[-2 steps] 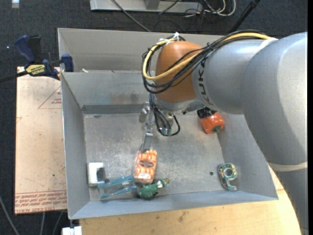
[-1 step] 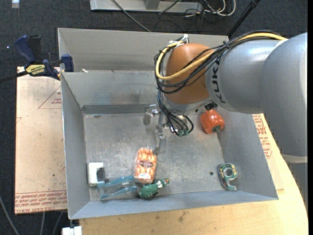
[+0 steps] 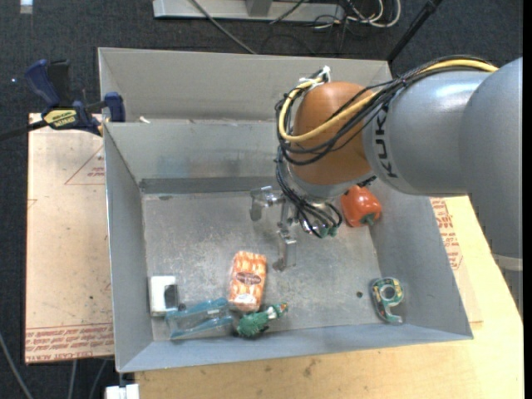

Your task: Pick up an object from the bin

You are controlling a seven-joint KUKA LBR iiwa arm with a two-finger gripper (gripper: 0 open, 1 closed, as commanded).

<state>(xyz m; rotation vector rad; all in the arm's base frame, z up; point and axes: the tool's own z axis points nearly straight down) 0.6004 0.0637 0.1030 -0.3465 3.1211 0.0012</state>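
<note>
Hanging over the mid-bin floor, tool point(image 3: 283, 241) sits under the arm's orange cover point(image 3: 328, 135), w/ yellow + black cables looped round it. Can't tell if tool is open or closed. Arm point(image 3: 440, 131) reads "KUKA" in dark letters, running up the grey casing. Nearest thing is an orange snack packet point(image 3: 248, 279), just below-left of tool, lying flat; it has a dark oval label, print too small to read. Packet's lower end meets a small heap along the front wall: clear blue-tinted pkg point(image 3: 198, 319), green item point(image 3: 253, 326), white block point(image 3: 162, 294) at left. Red-orange round thing point(image 3: 362, 207) lies by the right wall, partly behind arm. Green/yellow ring-shaped thing point(image 3: 386, 298) lies alone in the front-right corner, well apart from tool. Bin point(image 3: 191, 152) is grey metal.
</note>
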